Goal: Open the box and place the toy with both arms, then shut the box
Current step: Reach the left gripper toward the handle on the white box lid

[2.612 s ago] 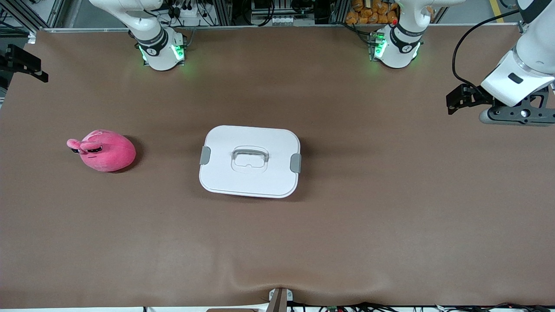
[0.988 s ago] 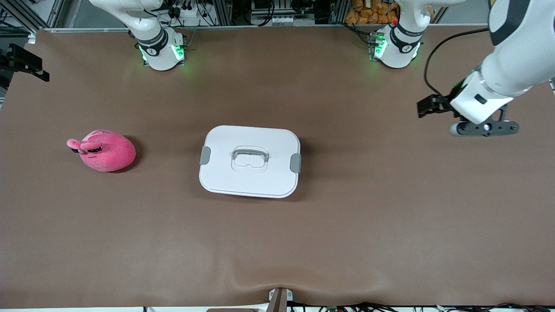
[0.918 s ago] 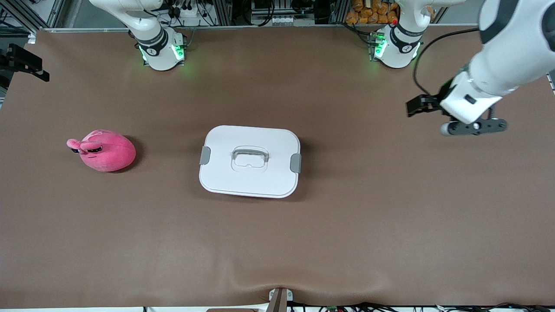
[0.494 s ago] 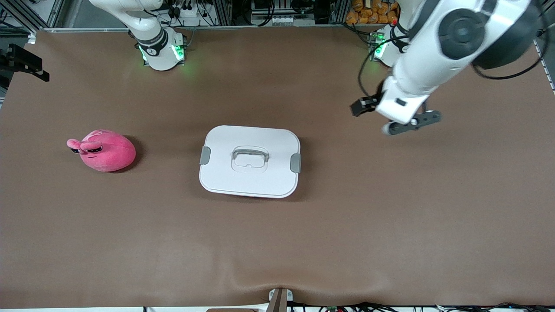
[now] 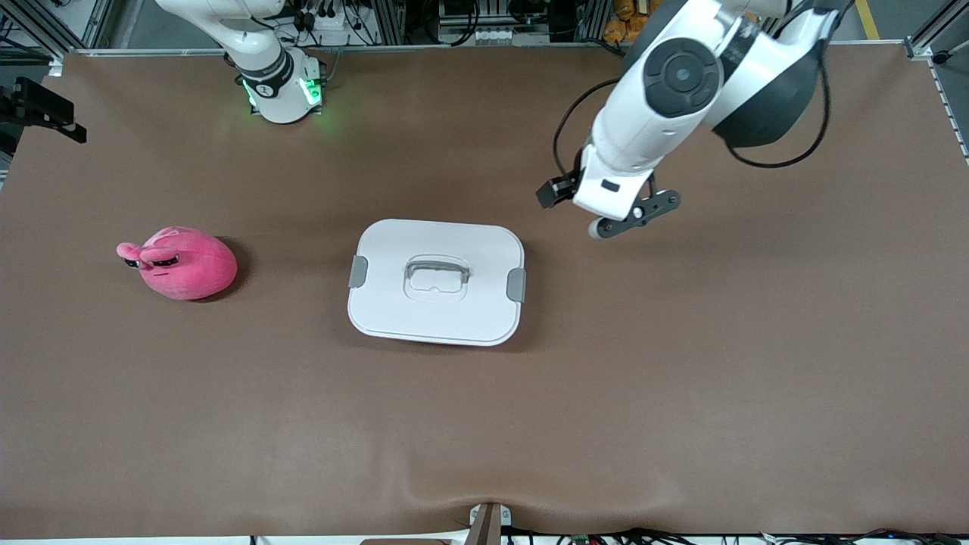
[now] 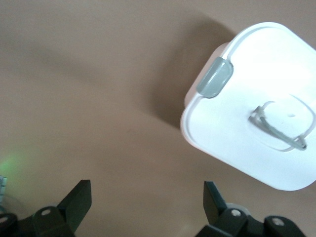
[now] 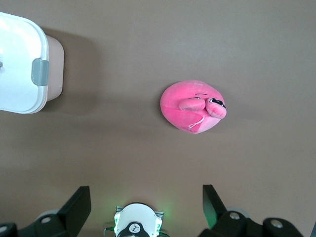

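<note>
The box (image 5: 437,281) sits mid-table with its white lid on, its clear handle (image 5: 437,274) lying flat and a grey clip (image 5: 516,284) at each short side. It also shows in the left wrist view (image 6: 256,113) and the right wrist view (image 7: 19,64). The pink plush toy (image 5: 182,263) lies on the table toward the right arm's end and shows in the right wrist view (image 7: 192,107). My left gripper (image 5: 632,216) is open and empty in the air over bare table beside the box (image 6: 146,205). My right gripper (image 7: 146,207) is open and empty, high above its own base, at the edge of the front view.
The right arm's green-lit base (image 5: 280,87) stands at the table's back edge. My black right gripper juts in at the right arm's end. A small clamp (image 5: 488,522) sits at the table's front edge. The brown table cover (image 5: 681,378) is wide around the box.
My left arm has swung from the left arm's end of the table toward the box, gripper still open. The box, the toy and the right arm have not moved.
</note>
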You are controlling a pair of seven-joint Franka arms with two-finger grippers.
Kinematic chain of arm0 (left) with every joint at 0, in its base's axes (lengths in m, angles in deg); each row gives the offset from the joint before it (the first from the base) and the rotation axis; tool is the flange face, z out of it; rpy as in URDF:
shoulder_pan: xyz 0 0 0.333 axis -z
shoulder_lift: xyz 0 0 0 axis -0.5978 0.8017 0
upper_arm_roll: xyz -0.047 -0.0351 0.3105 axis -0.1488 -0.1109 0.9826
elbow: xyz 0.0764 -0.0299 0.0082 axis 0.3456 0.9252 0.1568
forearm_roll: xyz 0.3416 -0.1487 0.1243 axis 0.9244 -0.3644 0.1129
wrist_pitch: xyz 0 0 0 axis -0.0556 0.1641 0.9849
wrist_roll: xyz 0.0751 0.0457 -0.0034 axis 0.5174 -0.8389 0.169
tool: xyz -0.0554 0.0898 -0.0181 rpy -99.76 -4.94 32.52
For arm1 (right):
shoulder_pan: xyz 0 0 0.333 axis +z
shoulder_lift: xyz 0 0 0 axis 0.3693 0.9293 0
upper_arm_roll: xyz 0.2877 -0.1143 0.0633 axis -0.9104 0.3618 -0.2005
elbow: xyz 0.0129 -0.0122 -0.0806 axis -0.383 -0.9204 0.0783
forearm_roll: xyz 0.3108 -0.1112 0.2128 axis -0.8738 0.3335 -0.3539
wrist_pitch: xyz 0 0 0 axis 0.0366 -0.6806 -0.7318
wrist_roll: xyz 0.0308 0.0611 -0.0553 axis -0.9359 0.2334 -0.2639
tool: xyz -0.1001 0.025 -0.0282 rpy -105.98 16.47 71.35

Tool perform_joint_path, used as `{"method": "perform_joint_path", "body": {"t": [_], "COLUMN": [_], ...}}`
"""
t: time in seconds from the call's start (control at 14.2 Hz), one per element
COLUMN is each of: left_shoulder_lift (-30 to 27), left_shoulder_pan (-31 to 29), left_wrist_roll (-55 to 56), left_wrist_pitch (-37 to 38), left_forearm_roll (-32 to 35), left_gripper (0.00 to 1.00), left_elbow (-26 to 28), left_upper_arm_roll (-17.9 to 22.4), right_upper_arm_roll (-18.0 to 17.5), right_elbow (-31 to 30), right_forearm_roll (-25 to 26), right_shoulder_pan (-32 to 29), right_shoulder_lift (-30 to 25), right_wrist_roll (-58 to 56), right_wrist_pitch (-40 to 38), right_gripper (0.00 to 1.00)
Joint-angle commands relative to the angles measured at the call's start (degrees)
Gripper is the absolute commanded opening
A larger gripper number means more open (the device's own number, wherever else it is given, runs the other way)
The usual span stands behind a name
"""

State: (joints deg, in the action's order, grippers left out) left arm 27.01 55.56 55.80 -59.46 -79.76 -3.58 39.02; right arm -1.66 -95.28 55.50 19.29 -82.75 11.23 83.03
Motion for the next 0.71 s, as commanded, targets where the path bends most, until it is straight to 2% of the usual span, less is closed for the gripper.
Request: {"method": "perform_joint_path", "body": {"t": [0.0, 0.14, 0.28, 0.49, 0.64], "left_shoulder_lift": [5.2, 8.98, 11.89, 14.18, 15.76], "left_shoulder_pan": [2.67, 4.96, 7.68, 10.32, 14.26], "left_wrist_roll": [6.63, 12.78, 20.68, 29.65, 40.44], "left_wrist_pitch": [-1.96, -3.19, -7.75, -15.31, -18.73], "left_forearm_roll": [-0.77, -0.77, -0.68, -0.59, -0.15], "left_gripper": [1.0, 1.0, 1.0, 1.0, 1.0], "left_elbow": [-5.71, -9.32, -11.26, -11.44, -11.44], "left_upper_arm_roll": [0.26, 0.53, 1.05, 1.75, 4.99], "right_upper_arm_roll": [-0.37, -0.28, -0.28, -0.28, -0.28], "right_elbow": [0.04, 0.04, 0.04, 0.13, 0.22], "right_forearm_roll": [-0.45, -0.36, -0.36, -0.45, -0.45], "right_shoulder_pan": [-0.78, -0.78, -1.05, -0.96, -1.05], "right_shoulder_lift": [-0.17, -0.17, -0.08, 0.18, 0.53], "right_wrist_roll": [0.81, 0.81, 0.81, 0.81, 0.72], "right_wrist_pitch": [-0.44, -0.35, -0.35, -0.09, 0.18], "right_gripper": [1.0, 1.0, 1.0, 1.0, 1.0]}}
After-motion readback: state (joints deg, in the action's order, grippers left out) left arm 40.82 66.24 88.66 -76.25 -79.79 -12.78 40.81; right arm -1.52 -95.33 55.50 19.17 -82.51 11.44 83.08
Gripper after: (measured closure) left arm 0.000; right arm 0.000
